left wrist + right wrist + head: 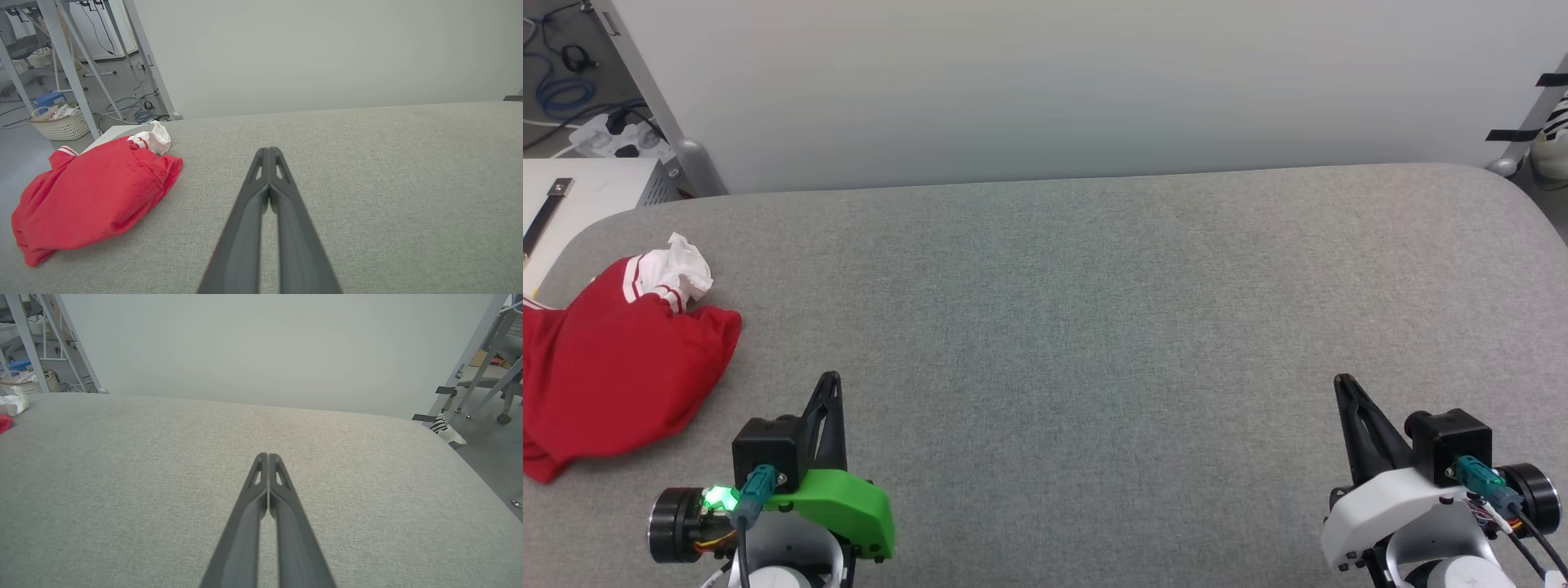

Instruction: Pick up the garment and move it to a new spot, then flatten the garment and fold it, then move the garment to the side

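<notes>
**Garment heaped at the counter's left rim, both grippers empty**

Garment (621, 367): a red jersey, crumpled into a soft heap at the far-left rim of the grey fabric counter (1094, 327). A white sleeve (682, 265) with striped trim is bunched on top. It looks light and limp and likely to sag, so a pinch on a raised fold or the sleeve hem should hold best. Near its right side, the left gripper (831, 380) has its fingers (245, 228) pressed together on nothing. Well apart, the right gripper (1342, 380) is likewise closed and empty.

Head camera looks down, 2 wrist cameras low, sharing grey tabletop (1094, 286)
</notes>
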### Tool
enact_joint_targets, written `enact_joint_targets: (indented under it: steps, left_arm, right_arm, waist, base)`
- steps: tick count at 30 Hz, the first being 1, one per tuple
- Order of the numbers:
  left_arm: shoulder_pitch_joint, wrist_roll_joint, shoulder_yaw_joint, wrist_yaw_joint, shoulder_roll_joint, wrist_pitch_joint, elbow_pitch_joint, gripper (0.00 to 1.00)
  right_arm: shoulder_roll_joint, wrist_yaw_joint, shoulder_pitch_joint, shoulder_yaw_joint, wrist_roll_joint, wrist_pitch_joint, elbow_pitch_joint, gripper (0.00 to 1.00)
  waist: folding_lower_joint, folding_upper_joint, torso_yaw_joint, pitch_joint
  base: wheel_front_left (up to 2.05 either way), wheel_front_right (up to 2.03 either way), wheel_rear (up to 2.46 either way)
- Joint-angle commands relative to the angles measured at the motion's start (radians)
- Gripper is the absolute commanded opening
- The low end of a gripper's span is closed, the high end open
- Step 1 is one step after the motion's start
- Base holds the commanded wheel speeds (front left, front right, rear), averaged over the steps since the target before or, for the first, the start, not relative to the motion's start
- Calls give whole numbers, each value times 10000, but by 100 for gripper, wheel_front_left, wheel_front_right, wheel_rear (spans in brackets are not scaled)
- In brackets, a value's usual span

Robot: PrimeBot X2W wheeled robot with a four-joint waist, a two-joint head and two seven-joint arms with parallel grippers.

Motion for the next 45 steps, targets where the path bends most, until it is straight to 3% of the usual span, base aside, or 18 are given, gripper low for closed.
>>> enact_joint_targets:
  steps: [1,45]
  left_arm:
    - [-152,99,7,-39,-49,-7,26,0]
    - [-152,99,7,-39,-49,-7,26,0]
  right_arm:
    - [20,-7,-163,3,-95,26,16,0]
    - [20,-7,-163,3,-95,26,16,0]
  waist:
    - [0,-1,0,0]
    - [0,-1,0,0]
  base:
    - [0,0,0]
    - [0,0,0]
